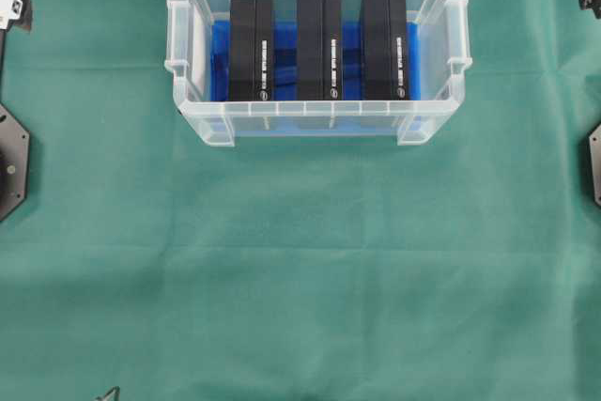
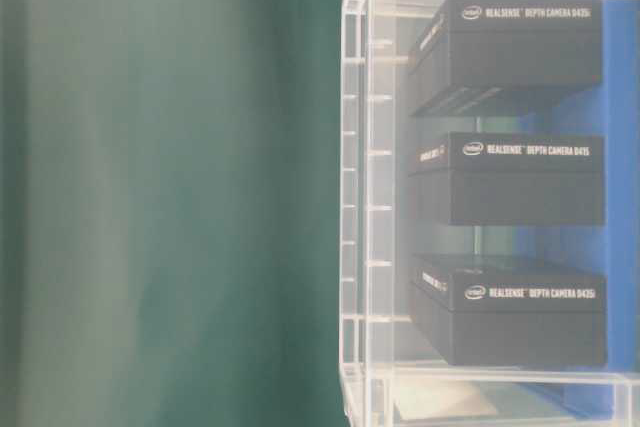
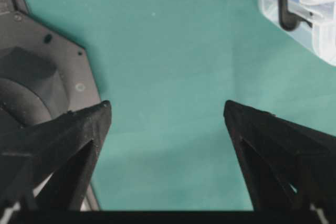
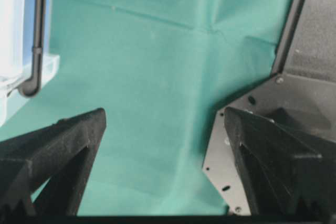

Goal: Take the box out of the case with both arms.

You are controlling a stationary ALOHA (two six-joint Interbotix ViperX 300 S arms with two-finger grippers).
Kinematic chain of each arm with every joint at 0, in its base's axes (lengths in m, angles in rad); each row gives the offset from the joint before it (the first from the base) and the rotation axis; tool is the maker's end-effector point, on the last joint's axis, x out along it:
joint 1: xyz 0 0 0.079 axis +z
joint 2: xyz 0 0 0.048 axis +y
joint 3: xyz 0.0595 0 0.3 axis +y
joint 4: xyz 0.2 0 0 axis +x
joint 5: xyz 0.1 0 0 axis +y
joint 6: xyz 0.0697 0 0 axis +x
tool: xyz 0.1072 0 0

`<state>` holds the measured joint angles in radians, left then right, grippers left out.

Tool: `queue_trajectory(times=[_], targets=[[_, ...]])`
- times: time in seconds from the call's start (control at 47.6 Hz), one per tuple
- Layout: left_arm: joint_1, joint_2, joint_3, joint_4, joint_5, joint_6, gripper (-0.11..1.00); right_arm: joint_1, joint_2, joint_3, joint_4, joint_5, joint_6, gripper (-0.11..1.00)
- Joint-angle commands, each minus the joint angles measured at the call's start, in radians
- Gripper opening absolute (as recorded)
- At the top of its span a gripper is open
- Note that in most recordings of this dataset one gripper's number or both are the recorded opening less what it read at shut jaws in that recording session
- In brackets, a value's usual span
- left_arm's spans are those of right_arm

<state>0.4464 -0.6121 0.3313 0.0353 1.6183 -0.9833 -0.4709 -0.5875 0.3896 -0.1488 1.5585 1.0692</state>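
boxes in the case look rigid, smooth, light; pinch one by its short ends. both the left gripper and right gripper gape wide, empty.

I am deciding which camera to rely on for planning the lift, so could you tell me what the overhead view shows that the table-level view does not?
Only the overhead view shows the whole case with its rim handles, all the surrounding green cloth, and the arm bases at both side edges. Only the table-level view makes legible the printed labels on the boxes, reading RealSense Depth Camera D435i on two and D415 on the middle one, seen through the case wall. Both show three black boxes standing apart in a row on the blue lining. Neither shows a gripper near the case.
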Motion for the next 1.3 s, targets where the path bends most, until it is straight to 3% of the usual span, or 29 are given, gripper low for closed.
queue_trajectory(times=[0.0, 0.336, 0.568, 0.736, 0.988, 1.283], targets=[[0.002, -0.003, -0.011, 0.002, 0.0, -0.009, 0.91, -0.003, -0.003, -0.012, -0.005, -0.002, 0.002, 0.97], [-0.003, 0.014, -0.023, 0.0, 0.0, -0.055, 0.91, -0.003, 0.011, -0.018, 0.006, -0.02, 0.035, 0.97], [-0.038, 0.123, -0.087, 0.003, -0.006, -0.164, 0.91, 0.034, 0.092, -0.051, 0.02, -0.127, 0.101, 0.97], [-0.083, 0.225, -0.155, 0.005, -0.009, -0.184, 0.91, 0.081, 0.212, -0.126, 0.021, -0.187, 0.135, 0.97], [-0.12, 0.354, -0.268, 0.011, -0.029, -0.218, 0.91, 0.127, 0.383, -0.264, 0.026, -0.201, 0.135, 0.97], [-0.15, 0.508, -0.39, 0.011, -0.097, -0.221, 0.91, 0.153, 0.494, -0.385, 0.029, -0.201, 0.133, 0.97]])
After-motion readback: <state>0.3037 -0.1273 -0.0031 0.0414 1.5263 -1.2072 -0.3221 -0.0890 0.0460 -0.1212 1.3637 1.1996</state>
